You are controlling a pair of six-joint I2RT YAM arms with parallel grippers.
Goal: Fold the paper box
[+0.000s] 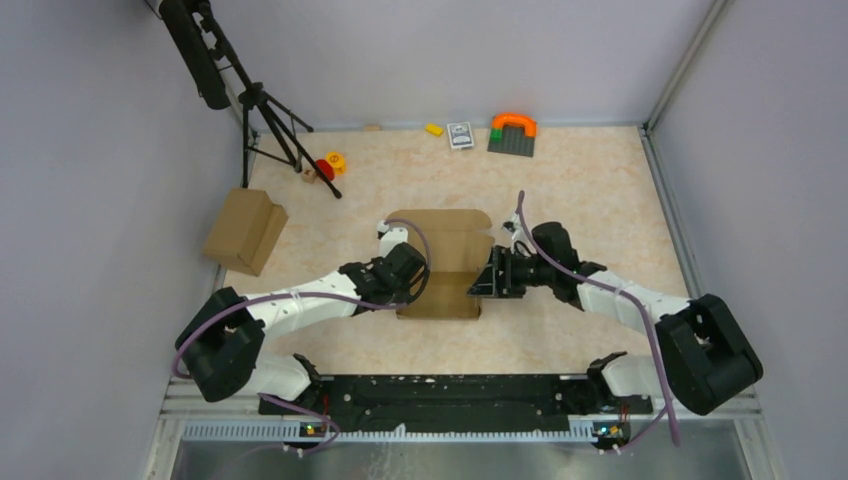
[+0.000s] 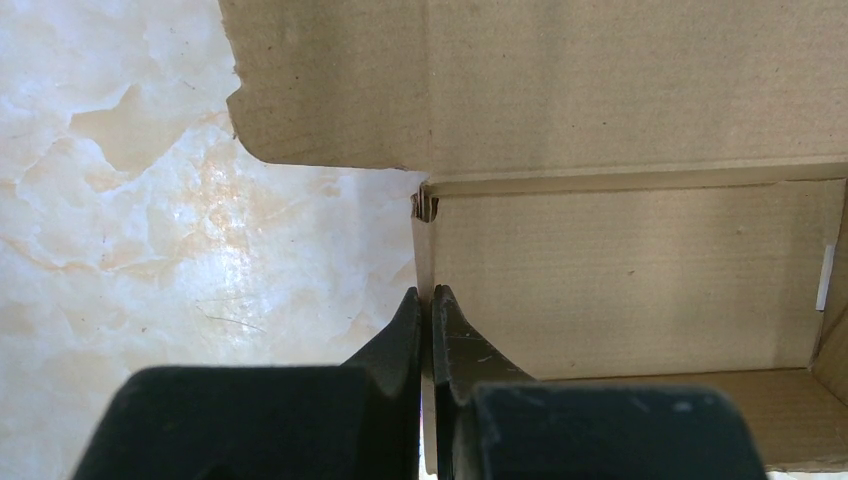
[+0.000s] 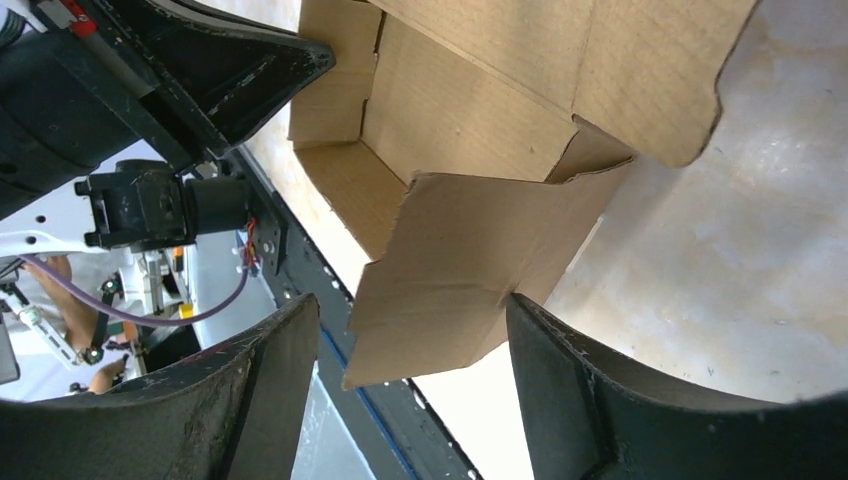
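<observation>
At frame centre, the box (image 1: pixel 445 255) lies on the surface (image 1: pixel 600 190). Left gripper (image 2: pixel 426 293) jaws clamp its side wall; right gripper (image 3: pixel 410 304) jaws stand apart around a loose flap (image 3: pixel 450 265).

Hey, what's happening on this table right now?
Two robot arms are folding a plain brown cardboard box. The left gripper is pinched shut on one raised side wall. The right gripper stands open, its fingers either side of a loose flap without gripping it.

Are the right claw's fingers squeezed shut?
No, the right gripper stands wide open, a flap of the paper box between its jaws.
</observation>
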